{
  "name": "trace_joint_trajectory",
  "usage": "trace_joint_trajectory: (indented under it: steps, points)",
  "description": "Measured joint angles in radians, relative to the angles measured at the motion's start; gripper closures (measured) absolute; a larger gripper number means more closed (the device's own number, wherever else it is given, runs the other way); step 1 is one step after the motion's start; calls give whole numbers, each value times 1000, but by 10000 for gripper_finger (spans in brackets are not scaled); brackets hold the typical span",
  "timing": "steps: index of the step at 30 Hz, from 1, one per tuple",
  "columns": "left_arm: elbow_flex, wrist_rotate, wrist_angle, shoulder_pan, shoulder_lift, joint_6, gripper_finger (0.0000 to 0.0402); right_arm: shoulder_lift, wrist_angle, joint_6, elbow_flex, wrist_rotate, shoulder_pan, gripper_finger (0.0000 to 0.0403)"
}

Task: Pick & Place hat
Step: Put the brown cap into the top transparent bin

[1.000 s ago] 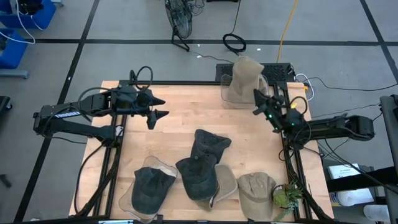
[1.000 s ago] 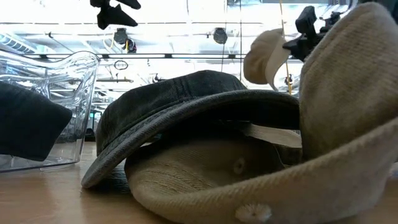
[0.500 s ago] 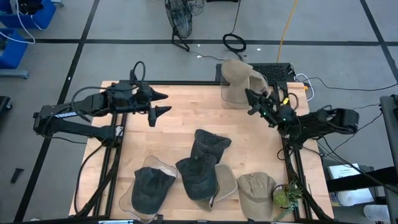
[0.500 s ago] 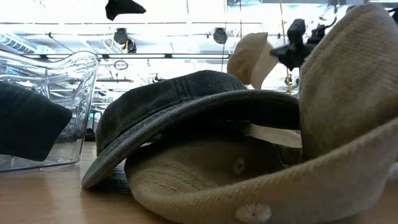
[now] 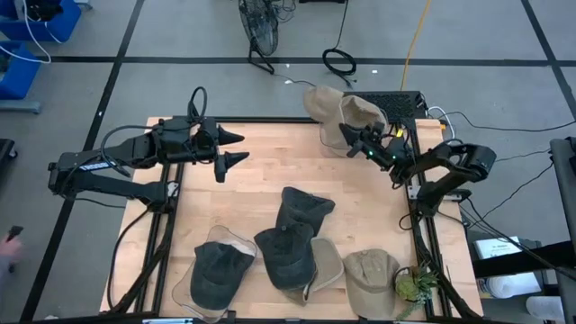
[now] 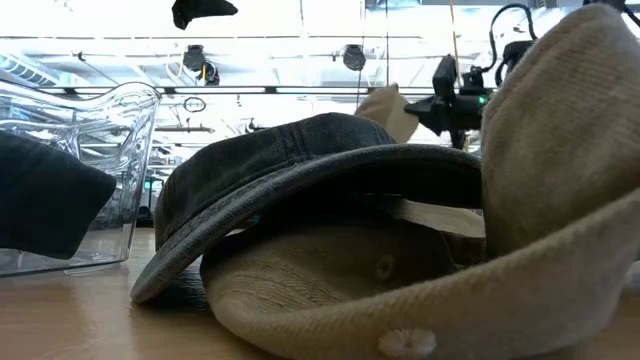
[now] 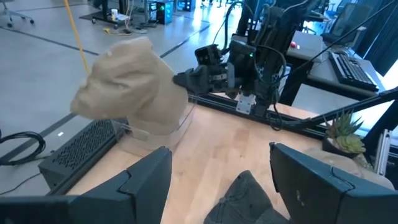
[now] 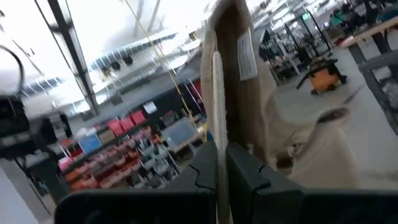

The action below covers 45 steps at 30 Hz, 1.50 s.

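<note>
A tan hat [image 5: 335, 106] hangs over a clear container [image 5: 326, 137] at the table's far right, with my right gripper [image 5: 347, 135] shut on it. In the left wrist view the tan hat [image 7: 127, 87] stands above the container [image 7: 155, 132], and my right gripper [image 7: 186, 79] comes at it from the side. My left gripper [image 5: 234, 149] hovers open over the table's far left, holding nothing. Two dark hats [image 5: 297, 229] lie overlapping mid-table. My right gripper pinches the tan hat's thin edge [image 8: 217, 140] between its two fingers; a label shows on the inside beside it. The fingers come from the table's right, slanting a little upward. The hat is lifted, its crown beyond the fingers; whether it touches the container, I cannot tell.
A dark hat sits in a second clear container [image 5: 214, 270] near the front left. Tan hats [image 5: 371, 279] lie at the front right beside a small plant [image 5: 414, 284]. A black box with a perforated grille lies beyond the far edge. Bare wood lies between the arms.
My right gripper has gone toward the table's left and far edge and sunk a little, staying shut on the tan hat; the hat has swung with it over the container's far side. My left gripper has tipped upward slightly.
</note>
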Motion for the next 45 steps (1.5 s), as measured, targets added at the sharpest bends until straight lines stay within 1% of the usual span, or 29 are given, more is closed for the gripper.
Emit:
trace_joint_trajectory:
  steps: [3,9,11,20,25,29,32,34,41,45]
  points:
    - [0,0,-1,-1,0,0,131,-1,2,-34,-34,49,-14,399]
    - [0,0,-1,-1,0,0,131,-2,-2,-42,-87,76,-59,397]
    - [0,0,0,-1,0,5,131,-2,-4,-41,-107,94,-69,390]
    - [0,0,47,0,0,10,131,-3,-16,-59,-172,98,-76,353]
    - [0,0,69,0,0,11,131,-18,-20,-74,-203,132,-76,331]
    - [0,0,87,-1,0,11,131,-74,-27,-90,-235,215,-76,320]
    - [0,0,87,-1,0,11,131,-132,-39,-108,-259,288,-76,320]
    - [0,0,87,-1,0,11,131,-173,-53,-129,-271,313,-76,320]
    - [0,0,88,0,0,10,131,-293,-175,-148,-273,314,-76,319]
    - [0,0,88,0,0,10,131,-336,-229,-122,-273,310,-76,322]
